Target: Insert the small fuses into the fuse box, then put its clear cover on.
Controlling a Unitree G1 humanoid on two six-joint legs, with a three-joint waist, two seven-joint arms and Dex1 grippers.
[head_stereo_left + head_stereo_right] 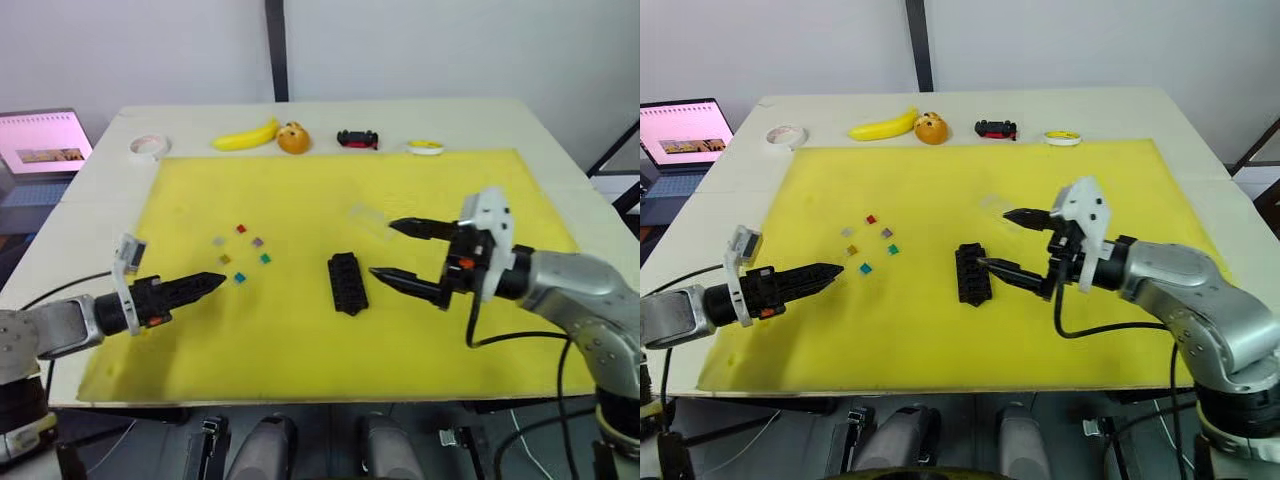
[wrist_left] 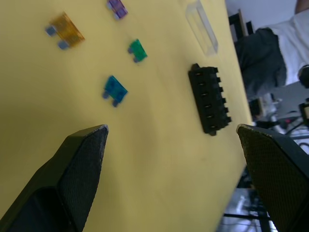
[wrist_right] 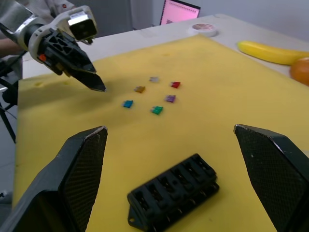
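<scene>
Where pale table [image 1: 80,215] shows, yellow mat [image 1: 300,340] on top.

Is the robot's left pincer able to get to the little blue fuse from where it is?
Probably yes. The left pincer is open and points at the blue fuse, which lies flat on the yellow mat just beyond its tips, with nothing between them. The other fuses lie farther off.

Bare mat [image 1: 300,340] around fuse box [image 1: 347,282]; right end effector [image 1: 395,252] flanks its right side

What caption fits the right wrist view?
Open right gripper over the black fuse box, coloured fuses beyond.
</scene>
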